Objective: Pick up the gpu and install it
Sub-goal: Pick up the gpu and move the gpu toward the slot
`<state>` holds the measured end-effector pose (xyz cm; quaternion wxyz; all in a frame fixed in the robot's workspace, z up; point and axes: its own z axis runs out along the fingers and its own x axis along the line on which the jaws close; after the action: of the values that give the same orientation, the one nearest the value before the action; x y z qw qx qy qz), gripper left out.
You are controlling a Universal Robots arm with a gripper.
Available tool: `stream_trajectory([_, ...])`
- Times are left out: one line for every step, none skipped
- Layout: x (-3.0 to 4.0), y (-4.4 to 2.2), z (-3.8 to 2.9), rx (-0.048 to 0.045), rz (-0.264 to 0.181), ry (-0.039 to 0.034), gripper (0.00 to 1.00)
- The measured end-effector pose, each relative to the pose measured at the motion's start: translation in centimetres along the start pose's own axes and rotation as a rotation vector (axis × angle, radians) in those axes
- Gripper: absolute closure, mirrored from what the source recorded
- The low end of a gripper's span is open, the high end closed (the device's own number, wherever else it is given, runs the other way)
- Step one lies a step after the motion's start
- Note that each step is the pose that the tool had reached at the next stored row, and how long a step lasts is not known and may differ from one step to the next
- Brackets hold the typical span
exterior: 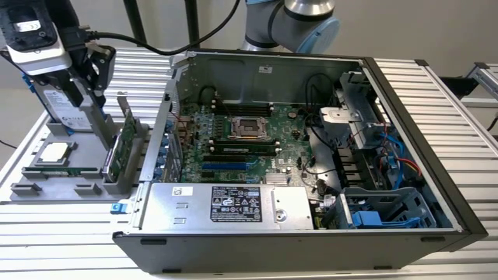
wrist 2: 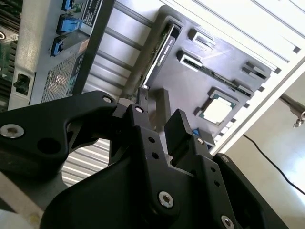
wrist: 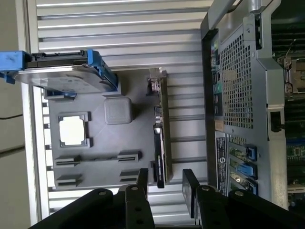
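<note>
Gripper (wrist: 166, 177) jaws stand apart over the gpu (wrist: 160, 138), which sits upright in its tray (wrist: 95, 143). Pickup and installation in the case (wrist: 238, 95) are not yet done.

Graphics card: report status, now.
Pincer open, over the grey tray. Graphics card on edge in the tray, not gripped. Hard drive stands close alongside.
</note>
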<state>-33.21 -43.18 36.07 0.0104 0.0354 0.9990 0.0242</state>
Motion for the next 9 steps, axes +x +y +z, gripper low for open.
stream_trajectory([0.0,0.0,0.05,0.0,0.0,0.0,0.0])
stream_trajectory([0.0,0.0,0.1,0.0,0.0,0.0,0.0])
stream_trajectory([0.0,-0.01,0.14,0.0,0.0,0.0,0.0])
stream_trajectory([0.0,-0.01,0.19,-0.0001,0.0,0.0,0.0])
stream_trajectory([0.01,-0.01,0.24,-0.0001,0.0,-0.0001,0.0])
stream_trajectory([0.01,-0.01,0.28,0.0,0.0,0.0,0.0])
stream_trajectory([0.01,-0.01,0.33,0.0,0.0,-0.0001,0.0])
stream_trajectory([0.01,-0.02,0.37,0.0,0.0,0.0,0.0])
stream_trajectory([0.01,-0.02,0.42,0.0,0.0,0.0,0.0])
